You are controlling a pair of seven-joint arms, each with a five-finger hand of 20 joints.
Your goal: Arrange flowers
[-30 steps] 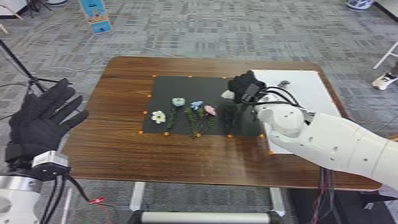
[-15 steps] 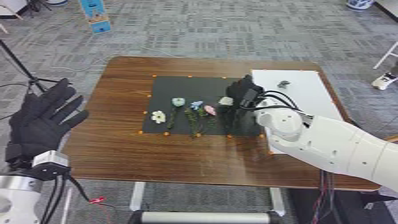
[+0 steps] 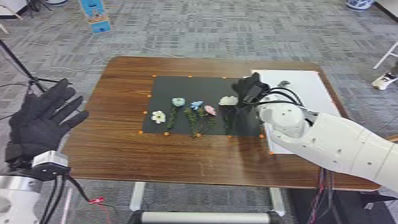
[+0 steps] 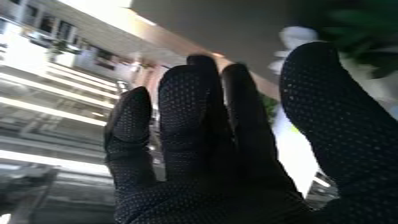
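In the head view, the robot's right hand (image 3: 251,87) hangs over the right part of a black rectangular mat (image 3: 164,84), by its border with a flat white board (image 3: 306,95), on the brown wooden table (image 3: 160,160). Just to the left of this hand and slightly nearer the robot, a full white flower (image 3: 228,100) lies on the mat, its dark green stem running toward the robot. Farther left from the hand come a pink flower (image 3: 210,110), a small blue flower (image 3: 196,105) and a pale blue cup-shaped flower (image 3: 179,102), all with green stems; farthest left is a white flower with a yellow centre (image 3: 158,117). A small grey-green item (image 3: 284,83) sits on the board, to the hand's right. Well apart from the flowers, the left hand (image 3: 40,120) is beside the table's left edge, its fingers fanned wide.

In the right wrist view, the right hand's black-gloved fingers (image 4: 184,115) are extended and a little bent, the thumb standing well away from them, with nothing pinched between. Just past the thumb's tip is a blurred white shape (image 4: 297,36), with blurred green foliage (image 4: 360,30) near it; which flower these belong to cannot be told.
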